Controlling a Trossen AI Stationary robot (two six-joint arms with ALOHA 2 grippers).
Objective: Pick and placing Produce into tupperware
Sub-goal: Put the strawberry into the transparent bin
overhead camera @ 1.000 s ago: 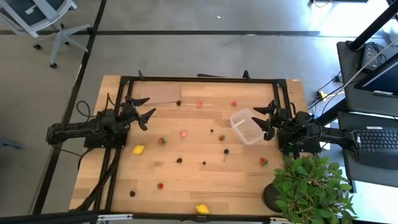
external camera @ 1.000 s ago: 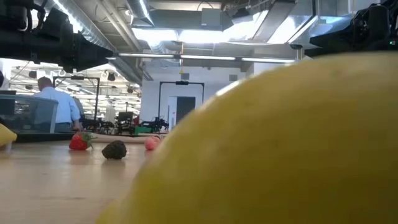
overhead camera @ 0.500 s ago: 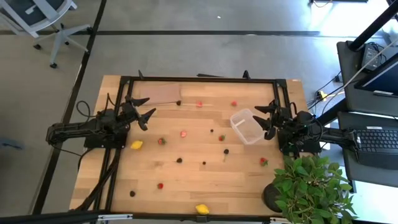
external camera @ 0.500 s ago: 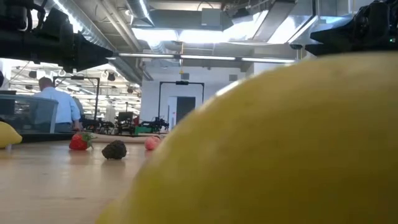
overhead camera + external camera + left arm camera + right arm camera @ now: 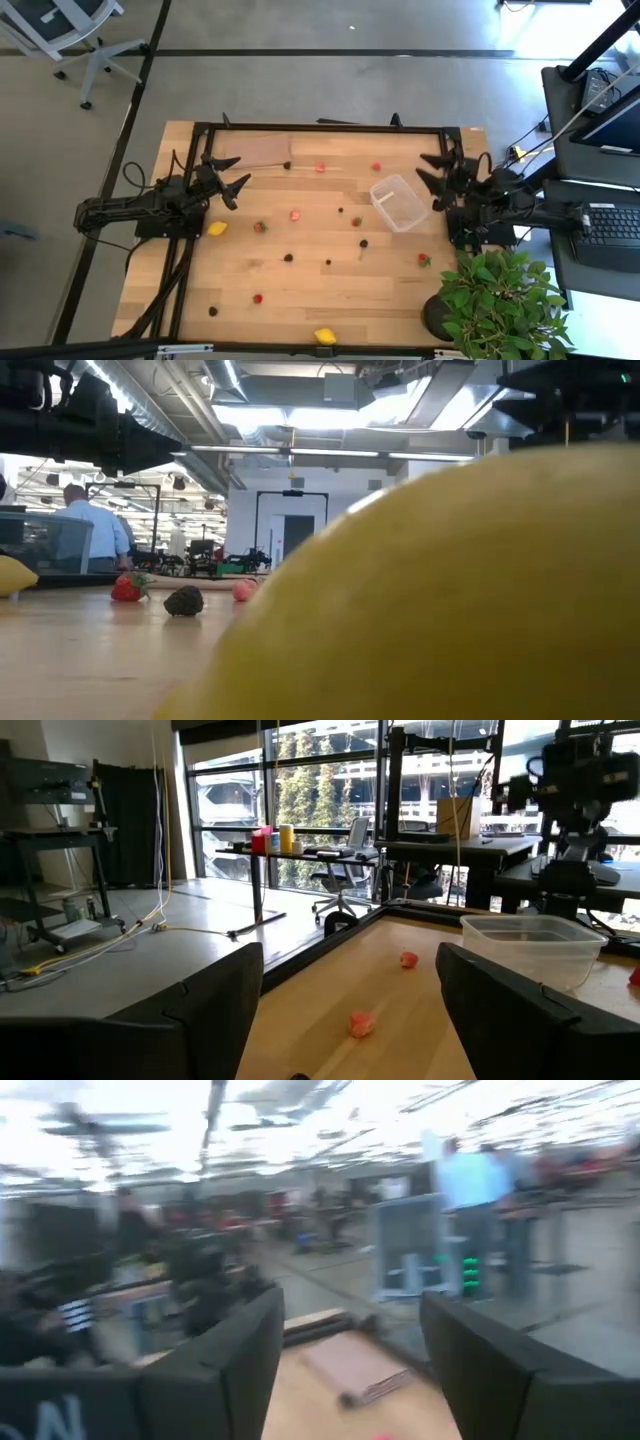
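The produce lies scattered on the wooden table: red strawberries (image 5: 295, 214) (image 5: 320, 168), dark berries (image 5: 288, 257), a small lemon (image 5: 217, 229) by the left arm, and another lemon (image 5: 325, 336) at the near edge that fills the low view (image 5: 450, 590). The clear tupperware (image 5: 398, 202) stands right of centre, resting on its base (image 5: 530, 945). My left gripper (image 5: 242, 170) hovers open at the left side. My right gripper (image 5: 424, 170) hovers open just right of the tupperware, raised above it, with nothing between its fingers (image 5: 350, 1370).
A flat brown sheet (image 5: 258, 150) lies at the far left of the table. A green potted plant (image 5: 500, 300) stands at the near right corner. A black frame (image 5: 320, 127) borders the table. People show in the room beyond (image 5: 95, 530).
My right gripper has risen and tipped upward, drawing slightly toward the table's far edge, its fingers still apart. The small lemon by the left arm has shifted a little toward the far left.
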